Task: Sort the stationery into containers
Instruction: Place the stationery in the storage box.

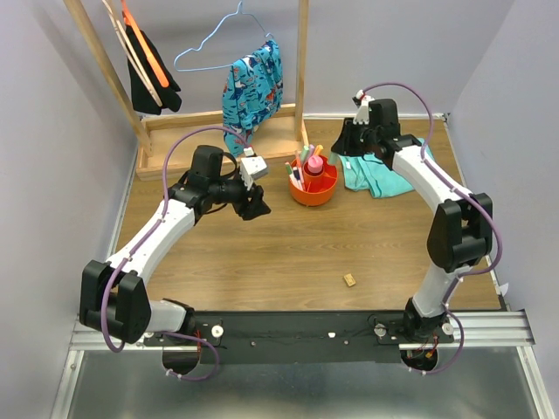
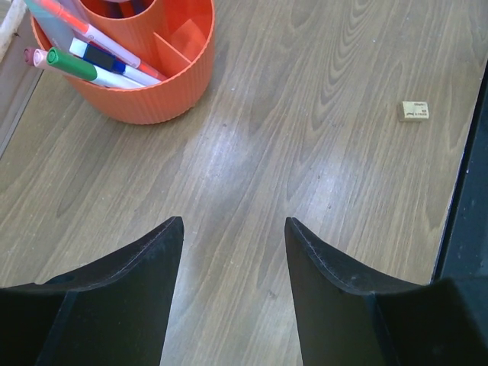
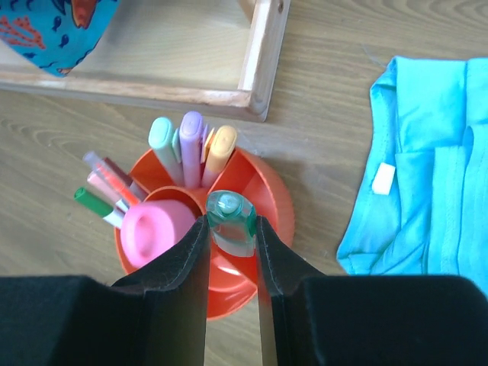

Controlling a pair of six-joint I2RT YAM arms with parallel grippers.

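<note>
Right tool (image 3: 232, 219), teal bottle (image 3: 233, 229) over bowl (image 3: 280, 204)

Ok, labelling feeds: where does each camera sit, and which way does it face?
Top external: above and behind the robot, facing down over the table; left arm and right arm show.
Left wrist: facing down past the open left claw at the eraser.
Right wrist: facing down past the right claw, closed on a clear bottle.
All three share the orange bowl.

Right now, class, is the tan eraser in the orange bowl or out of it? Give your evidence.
Out. The eraser lies alone on the table, well apart from the bowl.
</note>
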